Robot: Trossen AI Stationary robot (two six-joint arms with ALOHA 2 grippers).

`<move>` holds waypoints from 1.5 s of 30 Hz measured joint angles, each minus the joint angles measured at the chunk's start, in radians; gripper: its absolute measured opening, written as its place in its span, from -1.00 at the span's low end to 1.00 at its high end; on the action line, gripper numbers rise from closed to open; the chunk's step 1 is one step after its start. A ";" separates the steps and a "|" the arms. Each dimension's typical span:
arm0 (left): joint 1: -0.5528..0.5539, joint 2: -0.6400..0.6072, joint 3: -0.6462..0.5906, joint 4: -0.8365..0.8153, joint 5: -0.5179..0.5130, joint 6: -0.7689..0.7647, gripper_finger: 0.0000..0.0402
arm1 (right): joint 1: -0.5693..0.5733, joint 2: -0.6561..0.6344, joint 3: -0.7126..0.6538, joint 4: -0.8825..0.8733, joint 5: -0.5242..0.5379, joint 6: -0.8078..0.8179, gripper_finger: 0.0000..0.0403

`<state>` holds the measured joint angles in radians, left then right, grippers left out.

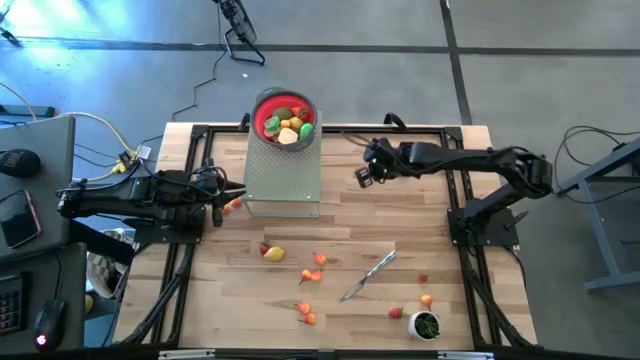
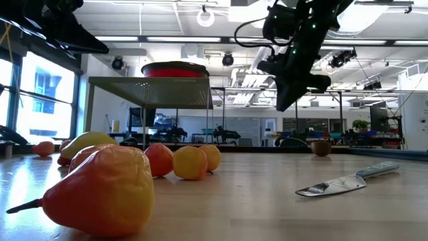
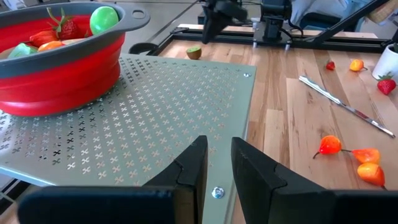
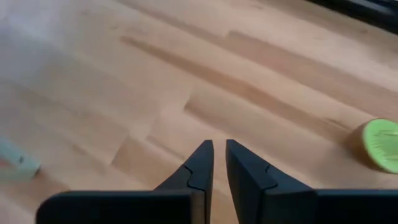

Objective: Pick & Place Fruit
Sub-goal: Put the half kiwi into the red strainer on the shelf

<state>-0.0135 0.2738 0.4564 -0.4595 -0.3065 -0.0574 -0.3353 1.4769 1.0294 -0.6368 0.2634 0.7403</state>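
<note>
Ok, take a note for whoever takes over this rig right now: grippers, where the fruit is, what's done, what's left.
Right gripper: raised over the table's far side, right of the perforated stand, fingers nearly together, holding nothing; a kiwi half lies on the wood close by.
Left gripper: at the stand's near left edge, slightly parted, empty.
Done: several fruit already in the red bowl on the stand.
Left: the kiwi half and the fruit scattered on the table's near half, around the knife.
</note>
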 joint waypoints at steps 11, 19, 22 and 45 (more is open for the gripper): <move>0.000 0.000 0.000 0.000 -0.005 -0.002 -0.66 | -0.138 0.000 0.000 -0.172 -0.001 -0.010 -0.86; 0.000 0.000 0.000 0.000 -0.005 0.000 -0.66 | -0.235 0.000 0.000 -0.221 -0.056 -0.113 -0.86; 0.000 0.000 0.000 0.000 -0.005 -0.004 -0.66 | -0.314 0.000 0.000 -0.216 -0.189 -0.194 -0.89; 0.000 0.000 0.000 0.001 -0.002 -0.031 -0.66 | -0.604 -0.003 0.001 -0.343 -0.214 -0.407 -0.57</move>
<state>-0.0132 0.2740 0.4564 -0.4583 -0.3088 -0.0879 -0.9388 1.4742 1.0302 -0.9801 0.0489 0.3328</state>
